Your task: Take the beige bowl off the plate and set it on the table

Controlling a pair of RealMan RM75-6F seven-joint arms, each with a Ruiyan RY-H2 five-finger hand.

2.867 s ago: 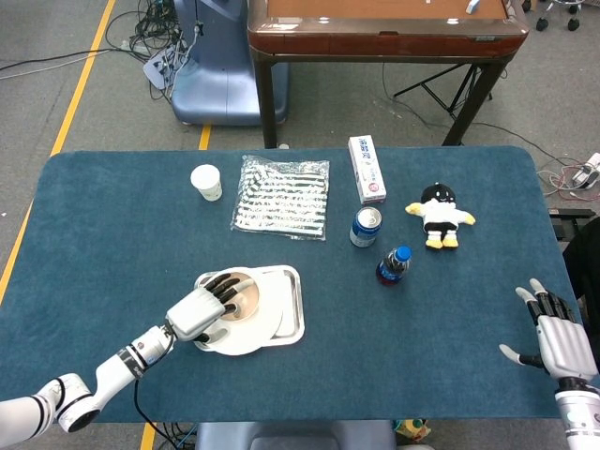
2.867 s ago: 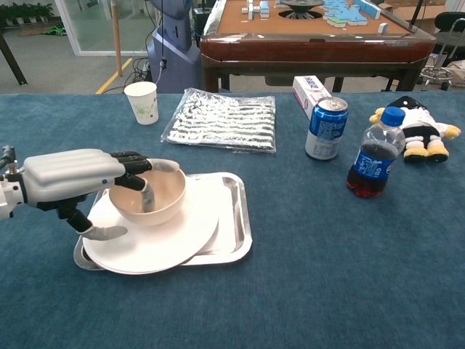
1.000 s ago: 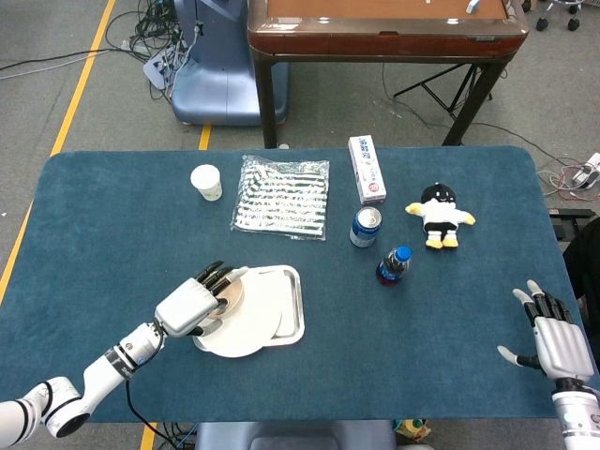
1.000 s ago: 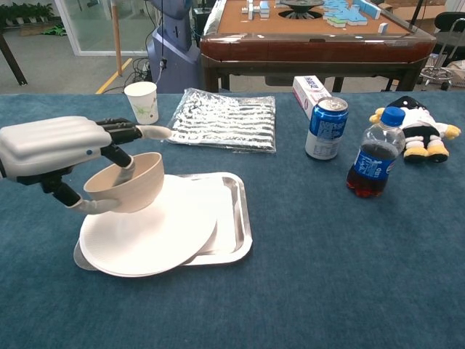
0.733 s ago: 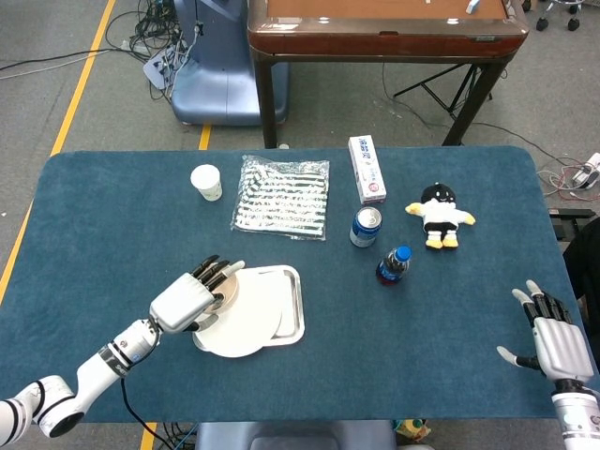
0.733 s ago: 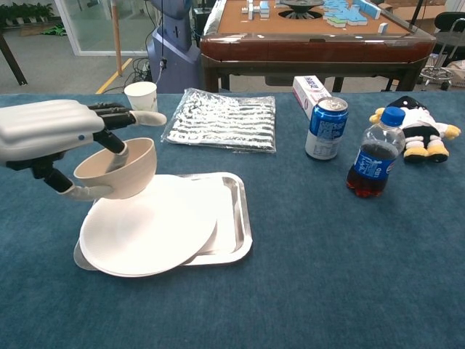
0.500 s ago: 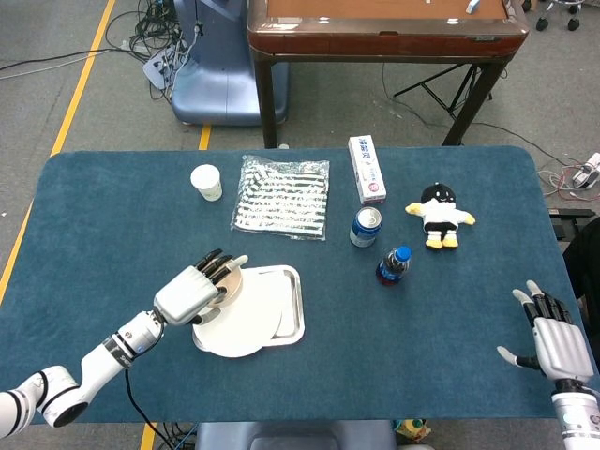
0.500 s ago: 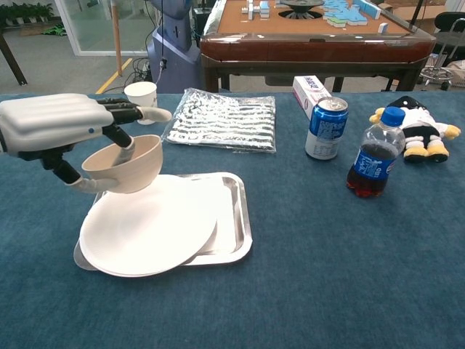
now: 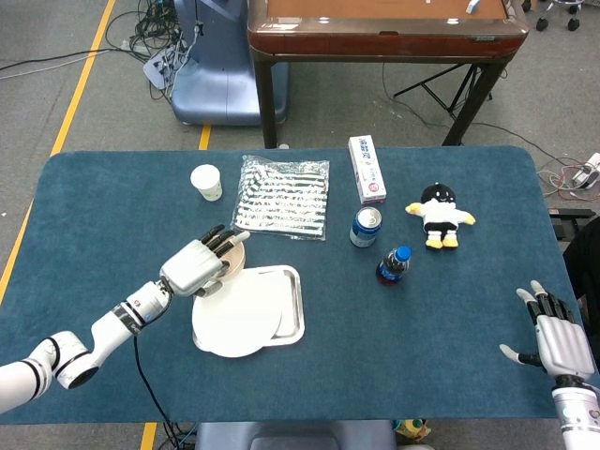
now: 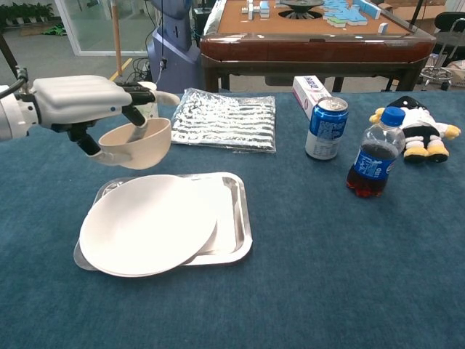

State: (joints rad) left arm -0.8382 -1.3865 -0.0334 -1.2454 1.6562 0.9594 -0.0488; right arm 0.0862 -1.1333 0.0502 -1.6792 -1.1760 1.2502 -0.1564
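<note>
My left hand (image 10: 83, 102) (image 9: 195, 265) grips the beige bowl (image 10: 142, 145) by its rim, fingers inside and thumb under it. The bowl hangs in the air beyond the far left edge of the white plate (image 10: 149, 225) (image 9: 236, 314); in the head view the hand hides most of the bowl. The plate lies bare on a metal tray (image 10: 240, 225) (image 9: 293, 305). Low at the table's right edge, my right hand (image 9: 558, 337) is open and holds nothing; only the head view shows it.
Behind the bowl stand a paper cup (image 9: 206, 182) and a striped foil bag (image 10: 221, 120) (image 9: 281, 196). To the right are a blue can (image 10: 326, 128), a dark drink bottle (image 10: 374, 163), a white box (image 9: 367, 169) and a plush penguin (image 10: 418, 138).
The left hand has lifted the bowl off the plate and carried it up and toward the far left of the tray. The right hand has stayed put.
</note>
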